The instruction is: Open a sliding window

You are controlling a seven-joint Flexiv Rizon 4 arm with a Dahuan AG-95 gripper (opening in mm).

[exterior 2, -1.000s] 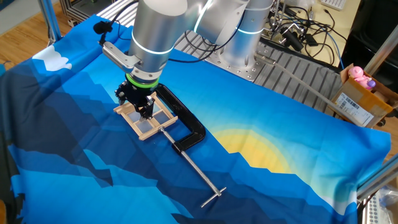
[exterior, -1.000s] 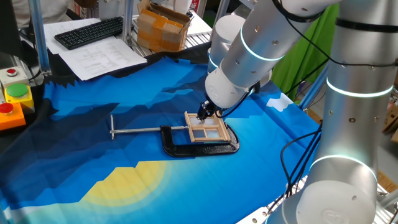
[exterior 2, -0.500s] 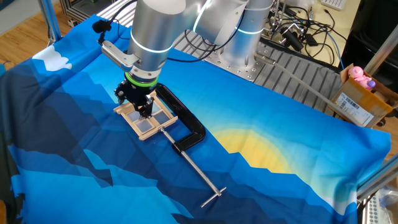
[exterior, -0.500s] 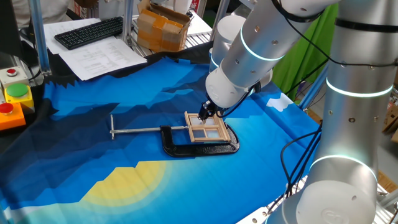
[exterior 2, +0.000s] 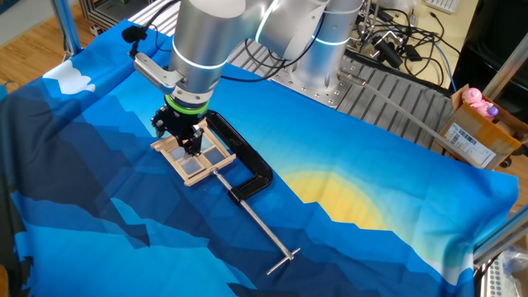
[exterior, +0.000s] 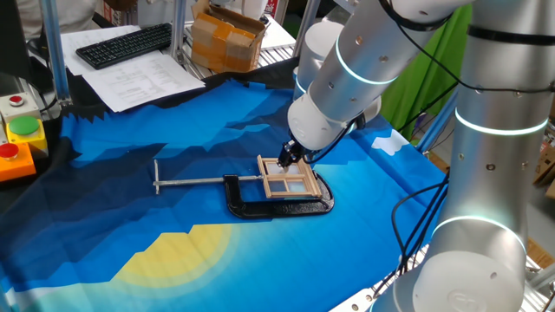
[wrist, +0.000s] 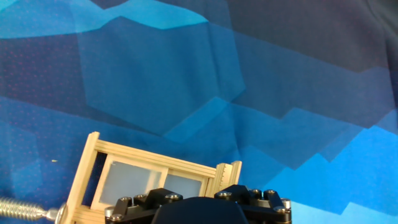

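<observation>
A: Item, the sliding window (exterior: 289, 181): location?

B: One, flat on the blue cloth (exterior: 173, 260), held inside the black C-clamp (exterior: 277, 206); the clamp's screw bar (exterior 2: 262, 230) presses one frame edge.

A: Handling?

B: Judged light, stiff, thin-barred, easily cracked. The clamp fixes the frame, so only the inner sash should move. Best purchase looks like a sash crossbar or side rail, pushed along the track, not the translucent panes.

A: The gripper (exterior 2: 190, 142)?

B: One, low over the window's far half. Whether the jaws are parted or closed cannot be told; the hand view shows only the housing.

A: Count?

B: One window, one clamp, one arm.
</observation>
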